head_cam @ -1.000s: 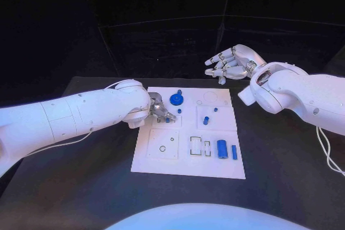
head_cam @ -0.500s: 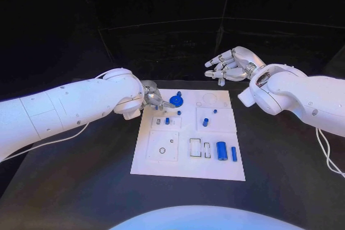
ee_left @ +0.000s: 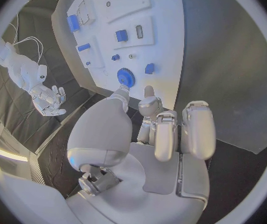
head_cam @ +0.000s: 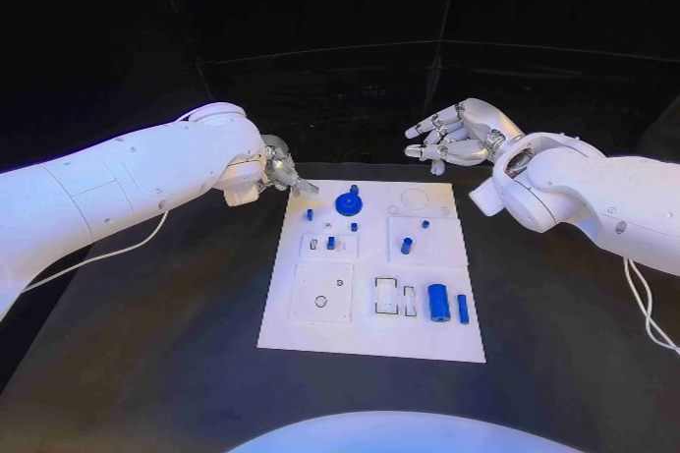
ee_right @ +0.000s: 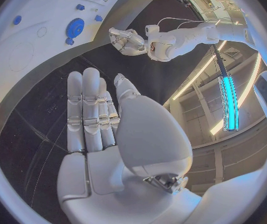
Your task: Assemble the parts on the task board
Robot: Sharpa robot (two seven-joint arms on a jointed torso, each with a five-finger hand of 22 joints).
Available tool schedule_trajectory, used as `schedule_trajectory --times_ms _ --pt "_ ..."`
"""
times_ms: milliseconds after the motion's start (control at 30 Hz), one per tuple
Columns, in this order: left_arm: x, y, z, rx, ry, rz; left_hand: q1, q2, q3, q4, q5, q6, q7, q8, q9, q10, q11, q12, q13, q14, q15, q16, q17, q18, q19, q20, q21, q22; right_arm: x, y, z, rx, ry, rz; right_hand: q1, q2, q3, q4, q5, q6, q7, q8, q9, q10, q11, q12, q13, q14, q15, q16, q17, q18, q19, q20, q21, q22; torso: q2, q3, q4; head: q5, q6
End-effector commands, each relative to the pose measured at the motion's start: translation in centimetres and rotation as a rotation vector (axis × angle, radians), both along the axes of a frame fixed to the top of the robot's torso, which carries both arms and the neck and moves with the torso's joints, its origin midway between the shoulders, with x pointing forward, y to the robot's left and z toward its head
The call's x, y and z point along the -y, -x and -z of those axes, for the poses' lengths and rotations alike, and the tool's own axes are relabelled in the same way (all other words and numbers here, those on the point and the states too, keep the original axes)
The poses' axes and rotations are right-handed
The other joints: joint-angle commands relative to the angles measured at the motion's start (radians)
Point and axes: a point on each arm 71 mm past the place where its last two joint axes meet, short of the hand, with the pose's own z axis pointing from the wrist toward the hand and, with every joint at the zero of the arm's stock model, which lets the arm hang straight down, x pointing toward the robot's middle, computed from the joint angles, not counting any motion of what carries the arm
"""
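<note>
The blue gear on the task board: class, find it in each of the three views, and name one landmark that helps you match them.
Head view: blue gear near the task board's far edge.
Left wrist view: just beyond the left hand's fingertips.
Right wrist view: on the board beyond the right hand.
Shared landmark: the small blue piece beside the gear.

I'm seeing two glossy white arms with rounded shells and small dark screw dots; thin white cables trail off both. The left hand (head_cam: pixel 278 168) and right hand (head_cam: pixel 451 134) are silver, segmented metal.
</note>
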Motion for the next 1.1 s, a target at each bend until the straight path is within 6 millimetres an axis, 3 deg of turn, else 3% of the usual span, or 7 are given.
schedule_trajectory --times_ms 33,500,1100 --pt "0.1 -0.5 0.2 -0.032 -0.034 0.044 0.002 0.010 -0.012 0.005 -0.003 -0.001 -0.001 -0.006 -0.004 -0.005 0.004 0.000 0.002 0.105 0.008 0.003 0.263 0.005 0.015 0.007 -0.002 0.003 -0.2 0.0 -0.1 0.005 -0.003 -0.013 -0.005 0.002 -0.001 0.006 0.003 -0.004 0.002 0.002 -0.001 -0.008 -0.001 -0.006 -0.001 -0.002 0.001 -0.003 -0.001 0.004 -0.004 0.004 -0.005 -0.001 0.005 -0.0029 -0.0026 0.002 0.003" --pt "0.8 -1.4 2.1 -0.061 -0.085 0.057 -0.048 0.026 -0.081 0.019 -0.004 0.013 -0.002 -0.015 -0.019 0.000 0.002 0.010 0.007 0.105 0.008 0.003 0.263 0.002 0.021 0.008 0.007 0.018 -0.6 -0.1 -0.1 0.007 -0.005 -0.020 -0.004 0.004 0.000 0.007 0.006 -0.005 0.002 0.003 -0.001 -0.009 0.000 -0.006 -0.003 -0.002 0.002 -0.006 -0.001 0.004 -0.003 0.004 -0.008 -0.002 0.004 -0.0018 -0.0033 0.008 -0.003" --pt "1.4 -1.3 3.4 -0.092 -0.094 0.073 0.027 0.061 -0.099 0.000 -0.003 0.023 -0.002 -0.024 -0.032 0.000 0.002 0.013 0.007 0.105 0.008 0.003 0.263 0.001 0.022 0.008 0.009 0.024 -0.8 -0.1 -0.1 0.006 -0.006 -0.025 -0.005 0.005 0.000 0.008 0.006 -0.005 0.002 0.003 -0.001 -0.010 0.000 -0.006 -0.003 -0.002 0.002 -0.007 -0.001 0.004 -0.003 0.005 -0.009 -0.003 0.002 -0.0009 -0.0019 0.002 -0.007"
